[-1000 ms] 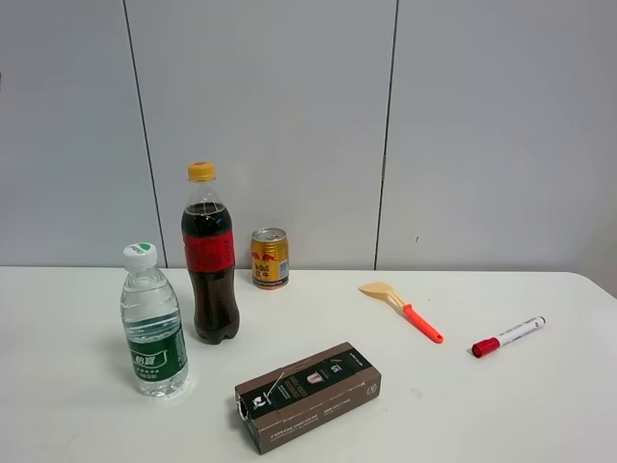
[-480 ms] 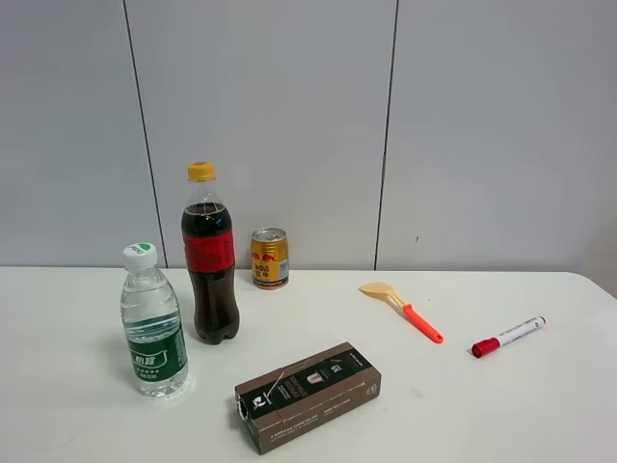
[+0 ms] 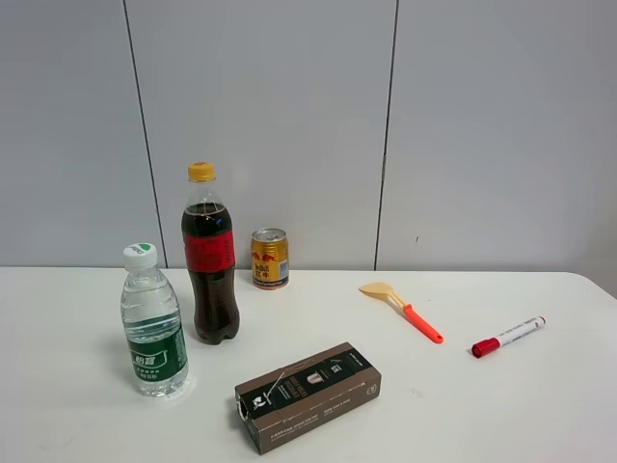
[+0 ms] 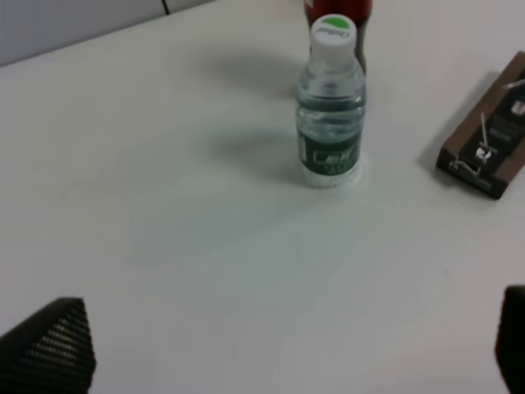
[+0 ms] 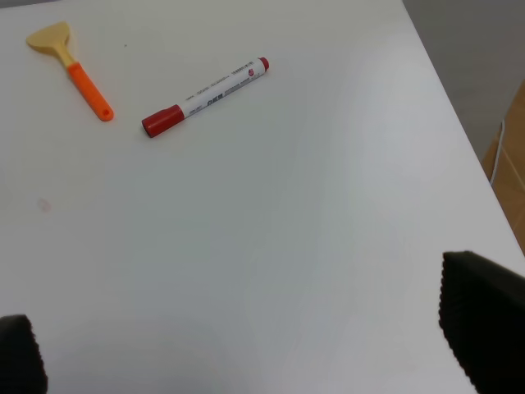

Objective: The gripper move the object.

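White tabletop [image 3: 501, 405] w/ small clear green-label, white-cap water bottle [image 4: 330, 107] upright, untouched; approach step, left pincer [image 4: 279, 349] spread wide, right pincer [image 5: 254, 345] likewise, next needing advance & straddle.

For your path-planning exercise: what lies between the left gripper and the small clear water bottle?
Only bare white table separates the left gripper from the bottle, per the left wrist view.

On a white table [image 3: 540, 405]: upright water bottle [image 3: 153, 323] at near left, cola bottle [image 3: 210, 258] just right and farther, gold can [image 3: 270, 258] by the far wall, dark box [image 3: 308, 394] nearest, orange-handled spatula [image 3: 402, 311] and red-capped marker [image 3: 508, 337] at right.
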Robot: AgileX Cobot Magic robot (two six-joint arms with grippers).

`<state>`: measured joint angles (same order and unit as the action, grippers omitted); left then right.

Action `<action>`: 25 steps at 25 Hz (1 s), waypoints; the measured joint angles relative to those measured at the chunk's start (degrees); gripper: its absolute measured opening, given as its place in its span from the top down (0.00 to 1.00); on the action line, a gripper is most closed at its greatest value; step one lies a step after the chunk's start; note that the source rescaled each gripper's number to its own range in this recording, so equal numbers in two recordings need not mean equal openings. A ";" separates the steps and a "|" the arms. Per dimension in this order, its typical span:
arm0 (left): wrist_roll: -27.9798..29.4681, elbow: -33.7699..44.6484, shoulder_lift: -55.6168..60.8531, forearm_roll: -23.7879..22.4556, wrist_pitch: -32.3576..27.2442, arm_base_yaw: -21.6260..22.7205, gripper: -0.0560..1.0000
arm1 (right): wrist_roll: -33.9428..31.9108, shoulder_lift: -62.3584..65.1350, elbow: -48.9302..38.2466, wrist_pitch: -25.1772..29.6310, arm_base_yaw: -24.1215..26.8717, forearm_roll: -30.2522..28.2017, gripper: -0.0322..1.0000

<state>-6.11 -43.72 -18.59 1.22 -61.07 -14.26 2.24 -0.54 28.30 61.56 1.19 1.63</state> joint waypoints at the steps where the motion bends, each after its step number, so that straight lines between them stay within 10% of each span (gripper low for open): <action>1: 0.65 1.61 2.10 -0.45 -0.07 0.00 0.00 | 0.00 0.00 0.00 0.00 0.00 0.00 0.00; 25: 6.92 13.48 15.99 -4.35 -0.35 0.00 0.00 | 0.00 0.00 0.00 0.00 0.00 0.00 0.00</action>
<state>0.81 -30.24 -2.59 -3.13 -61.42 -14.26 2.24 -0.54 28.30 61.56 1.19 1.63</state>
